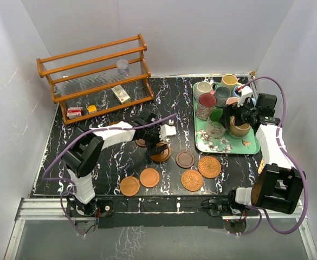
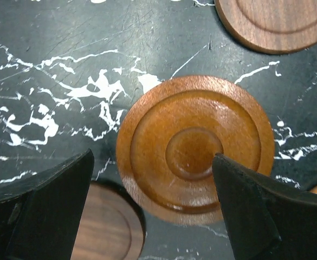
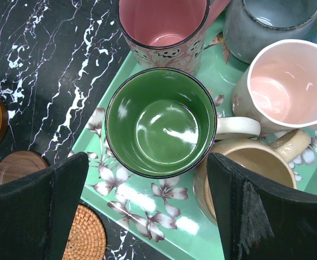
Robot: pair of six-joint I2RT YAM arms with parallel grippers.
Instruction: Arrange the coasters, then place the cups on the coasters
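Several coasters lie on the black marbled table: two orange wood discs (image 1: 129,186) (image 1: 149,177), a dark one (image 1: 185,159) and two wicker ones (image 1: 209,167) (image 1: 192,180). My left gripper (image 1: 157,142) (image 2: 153,158) hangs open just above a rimmed orange-brown coaster (image 2: 193,146) (image 1: 161,154), with nothing in its jaws. A dark walnut coaster (image 2: 107,225) sits beside that coaster's edge. The cups stand on the green floral tray (image 1: 253,146) (image 3: 142,200). My right gripper (image 1: 226,120) (image 3: 147,158) is open over the green cup (image 3: 161,122), beside the tan cup (image 3: 250,162).
A wooden rack (image 1: 93,76) stands at the back left with a clear plastic cup (image 1: 123,66) and small boxes on it. Maroon (image 1: 207,101), cream (image 1: 204,88), yellow (image 1: 230,81) and grey-blue (image 1: 222,95) mugs crowd the tray. White walls close in three sides.
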